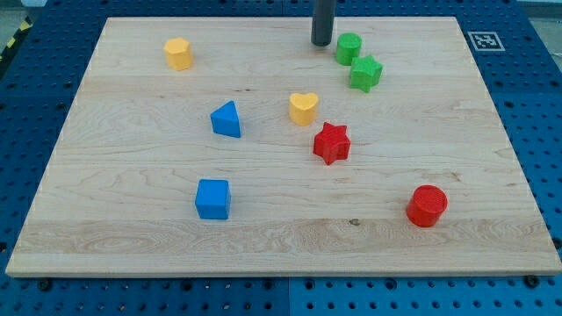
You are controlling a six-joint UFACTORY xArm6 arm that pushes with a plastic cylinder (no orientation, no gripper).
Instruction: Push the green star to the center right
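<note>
The green star [365,73] lies on the wooden board [132,175] near the view's top, right of centre. A green round block [349,47] sits just above and left of it, almost touching. My tip [321,43] is the lower end of the dark rod. It stands at the view's top, just left of the green round block and up-left of the green star, apart from both.
A yellow heart [304,108] and a red star [331,142] lie near the middle. A blue triangle [226,119], a blue cube [213,198] and a yellow hexagon [178,53] lie to the left. A red cylinder [427,205] lies at the lower right.
</note>
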